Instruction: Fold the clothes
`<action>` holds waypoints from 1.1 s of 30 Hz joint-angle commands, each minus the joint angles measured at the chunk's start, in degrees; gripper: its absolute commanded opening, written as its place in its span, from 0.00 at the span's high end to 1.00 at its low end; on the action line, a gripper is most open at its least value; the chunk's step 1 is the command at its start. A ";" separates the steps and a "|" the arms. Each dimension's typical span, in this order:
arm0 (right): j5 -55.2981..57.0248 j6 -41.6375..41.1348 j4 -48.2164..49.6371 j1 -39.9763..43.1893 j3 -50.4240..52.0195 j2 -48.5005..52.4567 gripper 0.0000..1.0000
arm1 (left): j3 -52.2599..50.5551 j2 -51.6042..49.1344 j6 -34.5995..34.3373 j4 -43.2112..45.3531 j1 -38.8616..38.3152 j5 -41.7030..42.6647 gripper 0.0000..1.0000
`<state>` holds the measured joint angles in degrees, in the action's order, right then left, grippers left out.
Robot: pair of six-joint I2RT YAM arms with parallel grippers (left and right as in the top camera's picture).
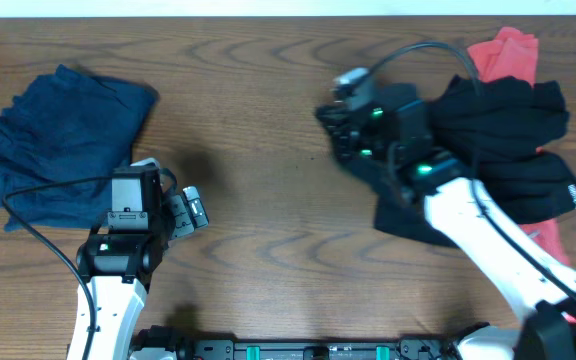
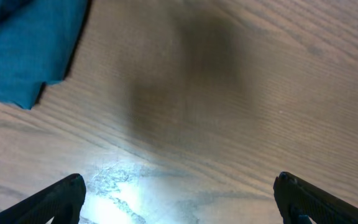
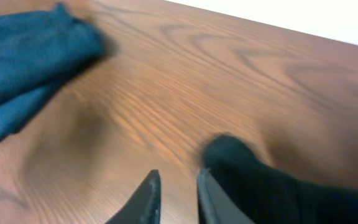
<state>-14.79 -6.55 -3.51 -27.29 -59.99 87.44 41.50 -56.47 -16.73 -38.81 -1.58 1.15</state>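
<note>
Where the right gripper (image 3: 176, 196) is concerned, its fingers stand narrowly parted with bare counter (image 1: 258, 90) showing between them; nothing is pinched. The black top (image 1: 498, 140) lies bunched, not flat. In the wrist view a fold of it sits just beside the outer side of one finger. From overhead its bulk is heaped behind the gripper, under the forearm. A coral-red garment (image 1: 508, 50) shows from under the black top, on the side away from the gripper.

The left gripper (image 2: 179, 180) is spread wide over bare counter and holds nothing. The navy garment (image 1: 68, 150) lies loosely bundled beyond it and to its outer side, clear of the fingers. Whether that garment is properly folded cannot be told.

Assessment: the step in hand appears to be laying the black top out on the open counter in front of the right gripper, before any fold. No fold shows in it; that garment is judged near its start.

Requirement for the next move: a firm pinch on an edge or hem of the black top, then a draw towards open counter so the cloth spreads. Fabric lying under the forearm may drag, and the coral-red garment may come along.
</note>
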 commanded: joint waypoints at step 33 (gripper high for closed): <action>29.09 -19.93 -57.57 32.26 0.13 -8.33 0.39 | 2.21 -46.29 -4.39 58.36 -26.97 18.34 0.08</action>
<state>14.85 -27.59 -60.82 4.19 -59.88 79.22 42.15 -99.59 -19.53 18.44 -27.16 19.20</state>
